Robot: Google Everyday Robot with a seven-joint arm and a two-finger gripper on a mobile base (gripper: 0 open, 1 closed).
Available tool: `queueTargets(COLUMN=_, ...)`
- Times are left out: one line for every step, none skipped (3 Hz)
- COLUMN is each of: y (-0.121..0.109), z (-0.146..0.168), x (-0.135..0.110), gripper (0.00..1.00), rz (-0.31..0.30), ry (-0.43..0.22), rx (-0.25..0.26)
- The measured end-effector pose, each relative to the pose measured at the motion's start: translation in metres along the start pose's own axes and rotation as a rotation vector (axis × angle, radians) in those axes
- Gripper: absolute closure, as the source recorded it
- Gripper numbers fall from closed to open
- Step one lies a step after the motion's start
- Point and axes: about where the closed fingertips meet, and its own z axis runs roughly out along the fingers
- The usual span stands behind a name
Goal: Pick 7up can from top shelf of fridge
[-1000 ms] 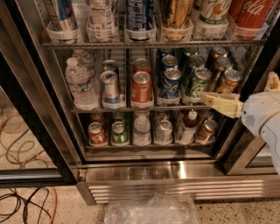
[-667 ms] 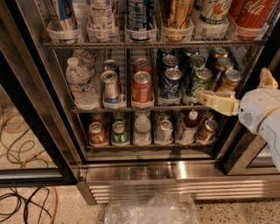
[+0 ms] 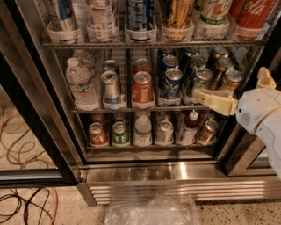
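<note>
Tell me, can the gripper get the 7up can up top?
Probably, though not yet. The gripper hangs lower, beside the middle rack, so it must rise. The 7up can stands at the front of the top shelf in a clear holder, nothing before it.

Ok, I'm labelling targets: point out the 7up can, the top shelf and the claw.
7up can (image 3: 215, 10), camera view, on its white side with green lettering.
top shelf (image 3: 145, 44), camera view, on its front wire edge.
claw (image 3: 229, 84), camera view, midway between its fingertips, by the middle shelf's right end.

Single camera, probably head-mounted, looks down into fridge (image 3: 175, 173); end effector (image 3: 230, 86) at right.
</note>
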Motion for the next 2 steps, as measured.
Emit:
queueTargets(y=-0.008, z=-0.001, x=0.007, gripper=0.0, rz=-0.028, ry=-0.021, rx=0.087)
queueTargets(y=0.009, z=0.008, x=-0.018, gripper=0.0, rz=-0.025, ry=-0.061, rx=0.081)
